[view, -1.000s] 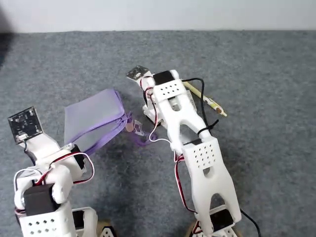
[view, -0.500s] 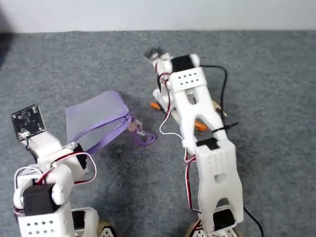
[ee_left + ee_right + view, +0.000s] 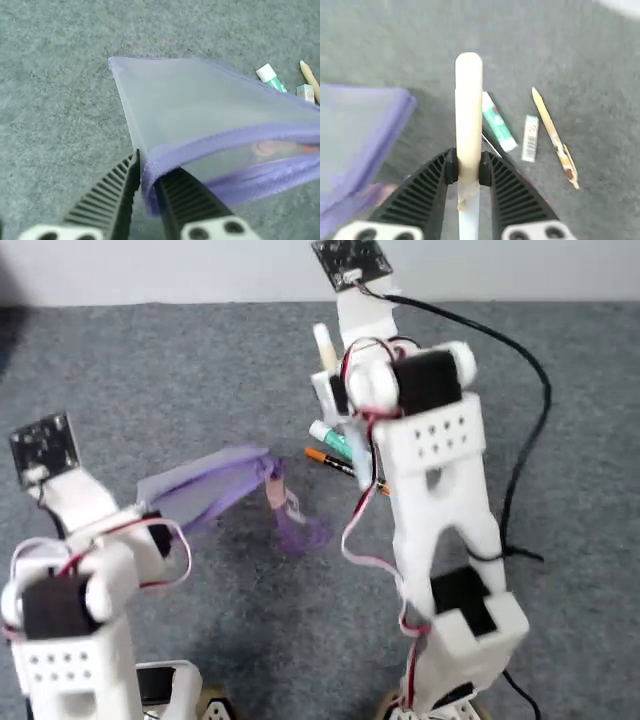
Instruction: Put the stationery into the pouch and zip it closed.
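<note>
**Pouch pinched at one corner, cream stick in the other grip**

Pouch: a translucent lilac zip pouch of soft plastic [image 3: 200, 110] with purple edging is caught by one corner near the zip edge between the left gripper's [image 3: 146, 172] black ribbed fingers, which are narrowed onto it. The rest of the bag stretches away beyond those fingertips over the grey felt-like table cover [image 3: 560, 420]. A pinkish shape shows through its wall near the purple band; whether that lies inside cannot be told, and nothing else can be made out in the bag.

The right gripper [image 3: 468, 161] is clamped on a cream, round-ended stick [image 3: 468, 105], which stands up past its fingertips. The pouch [image 3: 355, 130] lies off to one side of these fingers.

Beyond the right fingertips, loose on the cover, lie:
- a pale wooden pencil [image 3: 552, 137], farthest from the pouch;
- a green-and-white tube [image 3: 497, 125], just beside the held stick;
- a small white-and-green oblong [image 3: 531, 132], between tube and pencil.

In the high view an orange-tipped black pen [image 3: 330, 460] lies near the tube.
</note>
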